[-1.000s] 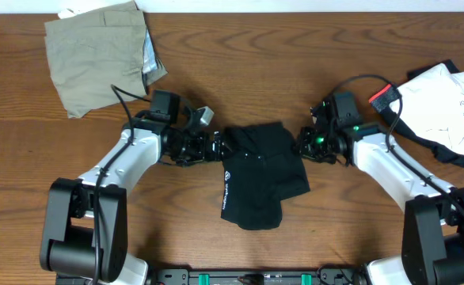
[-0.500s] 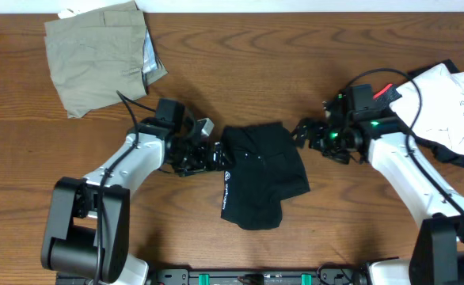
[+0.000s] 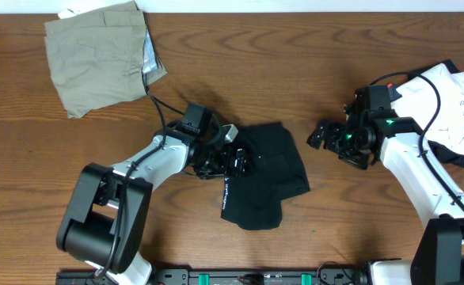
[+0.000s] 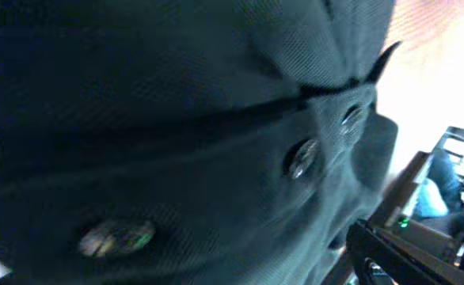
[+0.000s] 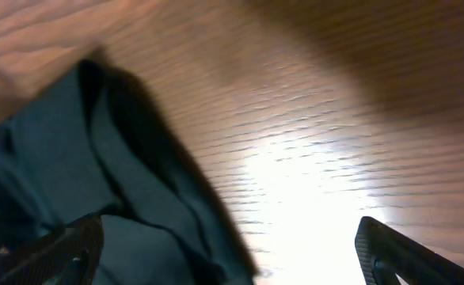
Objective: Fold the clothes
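A crumpled black garment (image 3: 265, 176) of the clothes lies at the table's middle. My left gripper (image 3: 237, 158) sits over its left edge with jaws wide apart. In the left wrist view black fabric (image 4: 176, 119) with small round studs (image 4: 303, 157) fills the frame, and only one finger (image 4: 398, 252) shows at the lower right. My right gripper (image 3: 321, 136) stands open just right of the garment, holding nothing. In the right wrist view its fingertips (image 5: 394, 255) are far apart, and the black cloth (image 5: 74, 166) lies at the left.
A khaki-olive folded piece (image 3: 97, 55) lies at the back left. A white printed top (image 3: 446, 99) rests on a black garment with red-white trim (image 3: 454, 154) at the right edge. Bare wood (image 3: 343, 63) lies between them.
The right gripper has opened, let go of the garment's right edge and drawn back to the right. The left arm has pushed right, onto the garment's left side.
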`<state>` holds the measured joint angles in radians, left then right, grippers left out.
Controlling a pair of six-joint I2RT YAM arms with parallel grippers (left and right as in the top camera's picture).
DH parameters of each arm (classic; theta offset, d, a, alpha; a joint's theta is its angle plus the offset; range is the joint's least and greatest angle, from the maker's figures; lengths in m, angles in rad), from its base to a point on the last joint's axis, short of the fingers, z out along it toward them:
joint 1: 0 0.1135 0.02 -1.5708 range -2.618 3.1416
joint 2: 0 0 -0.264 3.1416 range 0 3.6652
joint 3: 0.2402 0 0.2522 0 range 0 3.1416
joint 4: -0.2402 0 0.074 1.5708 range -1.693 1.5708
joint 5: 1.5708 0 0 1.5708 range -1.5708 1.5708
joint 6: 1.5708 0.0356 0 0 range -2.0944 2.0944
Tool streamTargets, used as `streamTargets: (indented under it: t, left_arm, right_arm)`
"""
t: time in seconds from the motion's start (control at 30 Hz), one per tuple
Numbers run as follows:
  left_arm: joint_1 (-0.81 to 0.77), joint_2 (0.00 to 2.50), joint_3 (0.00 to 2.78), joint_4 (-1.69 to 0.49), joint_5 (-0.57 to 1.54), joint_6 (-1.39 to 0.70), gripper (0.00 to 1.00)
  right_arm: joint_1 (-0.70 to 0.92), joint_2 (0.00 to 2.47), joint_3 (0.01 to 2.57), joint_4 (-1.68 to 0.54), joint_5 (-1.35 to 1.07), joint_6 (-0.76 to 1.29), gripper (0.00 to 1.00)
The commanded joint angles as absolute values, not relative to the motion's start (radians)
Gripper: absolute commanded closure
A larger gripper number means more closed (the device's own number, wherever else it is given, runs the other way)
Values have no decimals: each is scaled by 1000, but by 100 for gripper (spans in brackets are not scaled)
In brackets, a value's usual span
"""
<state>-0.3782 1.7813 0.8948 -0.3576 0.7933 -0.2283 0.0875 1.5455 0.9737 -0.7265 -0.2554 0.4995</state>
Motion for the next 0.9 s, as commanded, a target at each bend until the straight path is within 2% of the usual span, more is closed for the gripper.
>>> streamTargets:
  t: [0.0,0.23,0.3,0.33,0.53,0.57,0.6,0.87]
  left_arm:
    - [-398,1872,886,-322,787,-268,7]
    - [-424,1964,886,-223,830,-343,8]
    - [-424,1971,886,-213,830,-361,27]
    - [-424,1971,886,-211,826,-362,40]
    - [-424,1971,886,-196,826,-366,81]
    - [-424,1971,886,-196,826,-366,91]
    - [-424,1971,886,-195,826,-366,94]
    - [-413,1961,925,-147,796,-358,94]
  right_arm:
    - [78,1531,994,-738,-155,492,1]
    - [78,1531,993,-754,-157,492,1]
    - [79,1531,993,-753,-157,492,1]
    - [79,1531,993,-752,-157,492,1]
    - [79,1531,993,-752,-157,492,1]
    - [79,1531,993,-752,-157,492,1]
    - [79,1531,993,-752,-157,492,1]
    - [79,1531,993,-752,-157,492,1]
